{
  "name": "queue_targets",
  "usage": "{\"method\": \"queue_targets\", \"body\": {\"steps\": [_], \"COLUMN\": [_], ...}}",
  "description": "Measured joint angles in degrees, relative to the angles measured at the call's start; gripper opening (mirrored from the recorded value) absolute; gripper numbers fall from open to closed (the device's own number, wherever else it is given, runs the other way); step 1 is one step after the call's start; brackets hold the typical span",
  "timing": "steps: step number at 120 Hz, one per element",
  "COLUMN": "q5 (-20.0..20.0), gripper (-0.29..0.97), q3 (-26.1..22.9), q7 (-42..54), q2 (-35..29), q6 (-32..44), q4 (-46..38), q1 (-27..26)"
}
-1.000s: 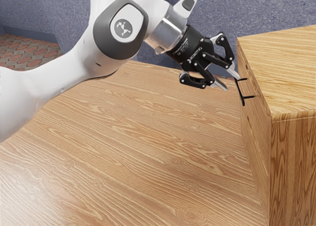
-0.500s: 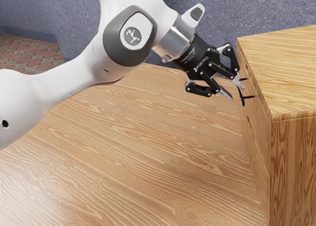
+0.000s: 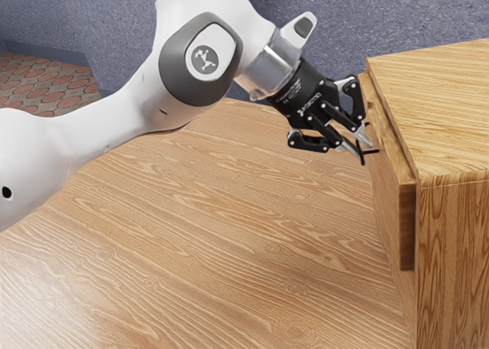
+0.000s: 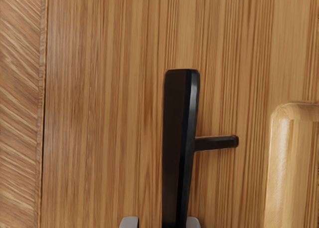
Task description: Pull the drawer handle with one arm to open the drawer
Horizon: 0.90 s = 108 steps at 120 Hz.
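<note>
Black, the gripper [image 3: 359,144] is clenched on the thin drawer handle [image 3: 367,152], one finger on each side of it, right of centre in the upper half of the exterior view. Its white arm [image 3: 153,97] reaches in from that view's left above the wooden table [image 3: 214,234]. At the right edge the drawer front [image 3: 391,189] stands slightly proud of the cabinet [image 3: 451,120], showing a darker strip of its side. From the wrist, the drawer handle [image 4: 179,148] runs along the grained front, with two pale fingertips [image 4: 128,222] at the end nearest the hand.
</note>
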Motion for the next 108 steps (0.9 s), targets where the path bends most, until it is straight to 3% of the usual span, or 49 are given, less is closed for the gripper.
{"method": "queue_targets", "body": {"steps": [108], "q5": [0.13], "gripper": [-0.01], "q3": [0.51], "q7": [0.81], "q2": [-2.26], "q6": [0.03], "q4": [-2.10], "q1": [0.25]}}
